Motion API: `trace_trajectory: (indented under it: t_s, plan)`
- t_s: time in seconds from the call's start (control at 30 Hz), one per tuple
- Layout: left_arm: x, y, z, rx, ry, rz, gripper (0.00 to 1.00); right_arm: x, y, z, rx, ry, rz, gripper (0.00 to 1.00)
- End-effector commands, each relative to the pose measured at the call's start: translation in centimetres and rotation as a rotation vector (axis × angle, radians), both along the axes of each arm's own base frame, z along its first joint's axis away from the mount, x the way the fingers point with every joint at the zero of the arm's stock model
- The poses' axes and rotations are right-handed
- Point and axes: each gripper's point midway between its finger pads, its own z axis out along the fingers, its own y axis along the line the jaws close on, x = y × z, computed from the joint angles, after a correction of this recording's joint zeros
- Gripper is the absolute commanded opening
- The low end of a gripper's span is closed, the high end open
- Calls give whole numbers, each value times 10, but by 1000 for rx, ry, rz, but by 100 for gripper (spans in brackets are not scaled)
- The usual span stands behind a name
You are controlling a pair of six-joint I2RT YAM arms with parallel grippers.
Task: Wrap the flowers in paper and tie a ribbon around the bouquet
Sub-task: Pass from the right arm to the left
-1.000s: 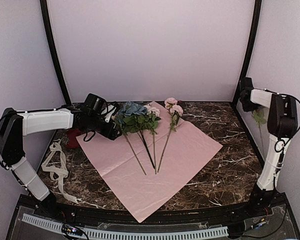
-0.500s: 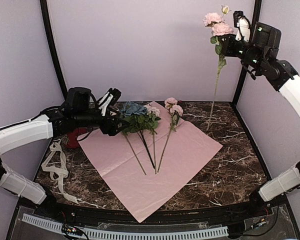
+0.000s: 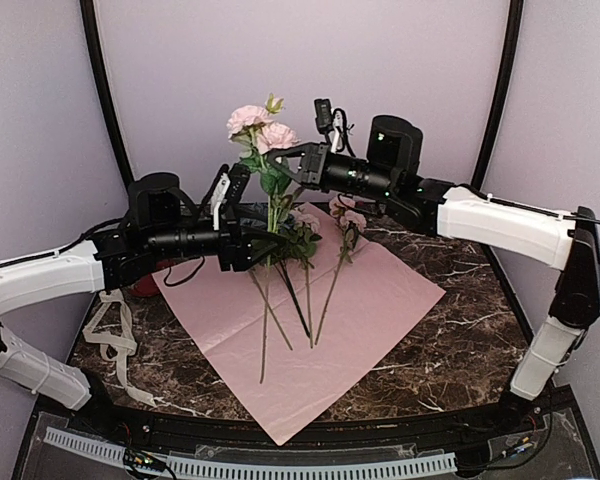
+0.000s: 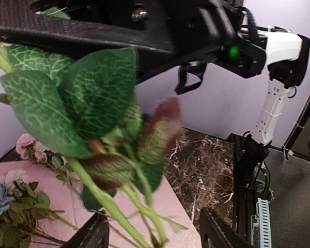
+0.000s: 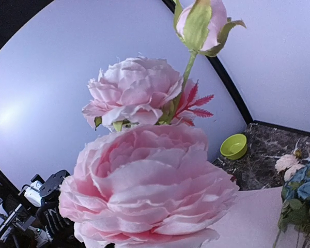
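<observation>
Flowers [image 3: 302,240] made five stems in the top view. Four lay on the pink paper [image 3: 380,300], heads toward the back wall. The fifth, a rose stem [image 3: 266,310], stood almost upright over them with two open pink roses and one bud at its top. The right jaws were closed on this rose stem just under the blooms. The left jaws stood apart lower down, at the leaves, one on each side of the stem. One ribbon [image 3: 110,330] lay on the worktop [image 3: 470,310] left of the paper. One red cup [image 3: 143,282] showed partly behind the left arm.

In the left wrist view two black fingers [image 4: 95,235] stood wide apart at the lower edge. The rose stem [image 4: 108,201] with its green leaves passed between them; whether it touched one of them I could not tell. The lying flowers [image 4: 20,217] were at lower left on the paper [image 4: 77,199].

In the right wrist view the two roses [image 5: 144,191] and the bud filled the picture and hid the jaws. One green bowl [image 5: 234,146] stood on the worktop near the back wall. One blue bloom [image 5: 307,186] showed at the right edge.
</observation>
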Motion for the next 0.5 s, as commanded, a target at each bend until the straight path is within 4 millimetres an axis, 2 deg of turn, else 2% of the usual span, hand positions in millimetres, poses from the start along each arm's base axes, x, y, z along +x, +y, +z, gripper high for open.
trace_trajectory:
  t_s: [0.0,0.1,0.17,0.2,0.23,0.37,0.4,0.47]
  plan:
    - [19,16,-29,69,47,156,50,-34,13,51,143,-65,118,0]
    - [19,27,-35,35,52,210,25,-33,17,44,130,-49,118,0]
    - [17,31,-39,18,62,222,18,-31,19,38,123,-36,121,0]
    - [16,31,-43,21,77,219,13,-30,21,35,119,-28,125,0]
    - [17,31,-46,26,95,221,3,-30,23,32,115,-20,132,0]
    - [26,31,-60,27,189,279,0,-19,24,13,48,5,86,0]
    - [32,32,-61,22,209,311,0,-10,20,6,9,11,33,8]
    - [49,35,-66,10,284,407,0,21,1,-11,-97,41,-133,40]
